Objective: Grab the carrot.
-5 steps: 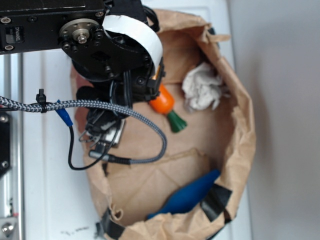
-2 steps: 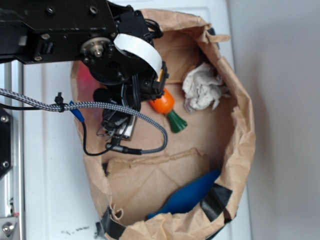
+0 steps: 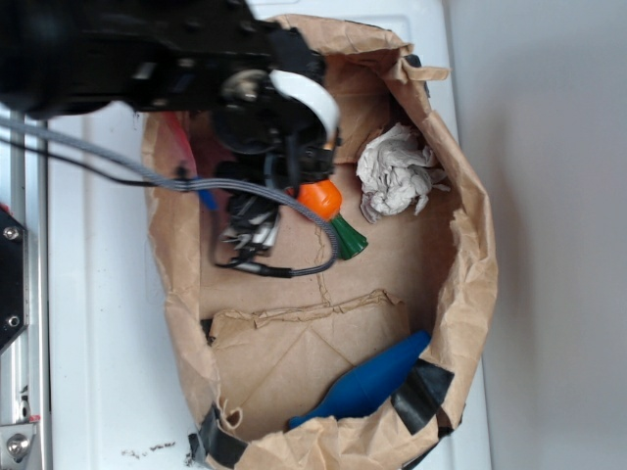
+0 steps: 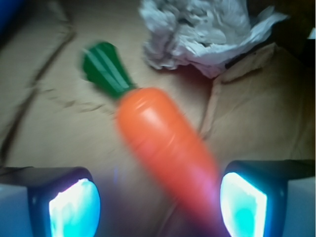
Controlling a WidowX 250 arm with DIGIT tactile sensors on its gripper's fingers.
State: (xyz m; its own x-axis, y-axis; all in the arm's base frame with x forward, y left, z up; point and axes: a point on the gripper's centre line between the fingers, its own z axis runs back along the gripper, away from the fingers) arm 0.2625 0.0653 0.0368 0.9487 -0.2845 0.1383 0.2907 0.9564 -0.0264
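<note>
The carrot (image 3: pixel 324 203) is seen lying on the brown paper floor of a paper bag (image 3: pixel 476 257) that has been opened out into a shallow basin on a white surface (image 3: pixel 98 323). In the exterior view, only the thick orange end and the dark green stem, which points down and to the right, are visible; the tapered end is hidden under the black arm (image 3: pixel 147 54). In the wrist view, the carrot (image 4: pixel 163 145) is shown lying diagonally, its stem toward the upper left and its narrow tip reaching down between the two fingers (image 4: pixel 244 205) of the gripper (image 4: pixel 158 202). The jaws are spread wide, one pad at each lower corner of the wrist view, and neither pad is seen touching the carrot; the tip lies nearer the right pad. A crumpled ball of white paper (image 3: pixel 395 174) is found just to the right of the carrot, close to it but apart from it, and it fills the top of the wrist view (image 4: pixel 207 29) beyond the stem. A blue cone-shaped toy (image 3: pixel 367 384) is seen well apart from the carrot, resting against the lower wall of the bag. A braided grey cable (image 3: pixel 147 174) is draped across the left side of the bag.
</note>
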